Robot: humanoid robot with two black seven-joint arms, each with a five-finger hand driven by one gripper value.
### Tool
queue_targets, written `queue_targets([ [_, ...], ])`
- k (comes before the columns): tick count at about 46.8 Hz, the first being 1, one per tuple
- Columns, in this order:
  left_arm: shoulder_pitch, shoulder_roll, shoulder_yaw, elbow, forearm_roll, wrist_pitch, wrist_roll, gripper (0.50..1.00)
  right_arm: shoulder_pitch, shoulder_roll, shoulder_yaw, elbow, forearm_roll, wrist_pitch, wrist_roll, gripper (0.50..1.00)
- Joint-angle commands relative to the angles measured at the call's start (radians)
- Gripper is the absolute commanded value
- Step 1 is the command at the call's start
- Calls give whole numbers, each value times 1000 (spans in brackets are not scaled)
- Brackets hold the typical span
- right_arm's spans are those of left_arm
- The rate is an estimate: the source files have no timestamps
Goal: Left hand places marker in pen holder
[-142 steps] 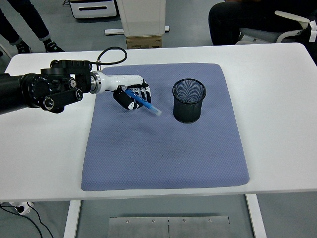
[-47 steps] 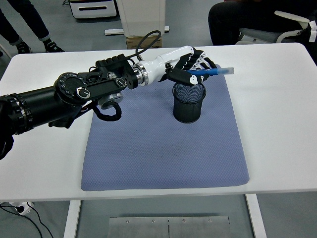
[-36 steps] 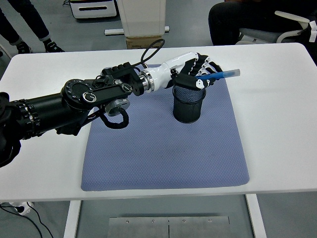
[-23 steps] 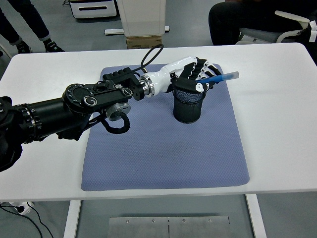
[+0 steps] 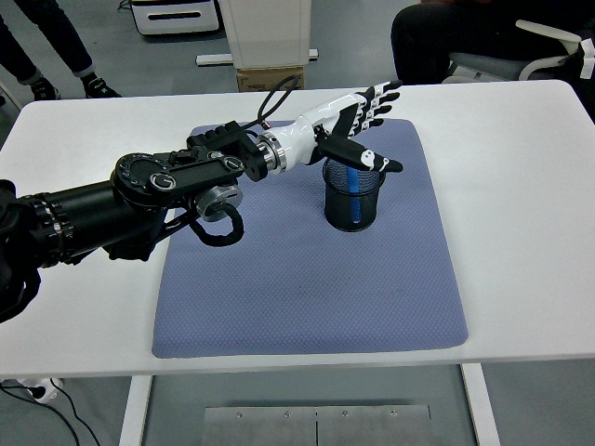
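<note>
Marker (image 5: pixel 353 199) single, inside one pen holder (image 5: pixel 354 190); left robot hand (image 5: pixel 358 130) released above.

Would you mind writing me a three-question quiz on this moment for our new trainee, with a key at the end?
1. True or false: the left hand is gripping the blue marker.
2. Where is the marker? A) lying on the mat B) standing inside the pen holder C) on the bare table
3. Fill in: the black mesh pen holder stands on the blue-grey ____.

Key
1. False: the fingers are spread open above the holder and hold nothing.
2. B: its blue body shows through the mesh.
3. mat, which lies on the white table.
</note>
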Motion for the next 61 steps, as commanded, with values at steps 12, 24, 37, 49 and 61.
queue_targets([
  [12, 11, 95, -78, 4, -26, 0, -2, 1000, 0, 0, 1, 0, 0, 0, 0, 1000],
  [24, 119, 194, -186, 39, -42, 5, -5, 1000, 0, 0, 1, -1, 0, 0, 0, 1000],
  [37, 311, 219, -400, 119, -49, 5, -36, 1000, 0, 0, 0, 0, 0, 0, 0, 1000],
  [49, 428, 291, -508, 119, -51, -6, -131, 1000, 0, 0, 1, -1, 0, 0, 0, 1000],
  [61, 503, 331, -563, 119, -51, -9, -131, 1000, 0, 0, 1, 0, 0, 0, 0, 1000],
])
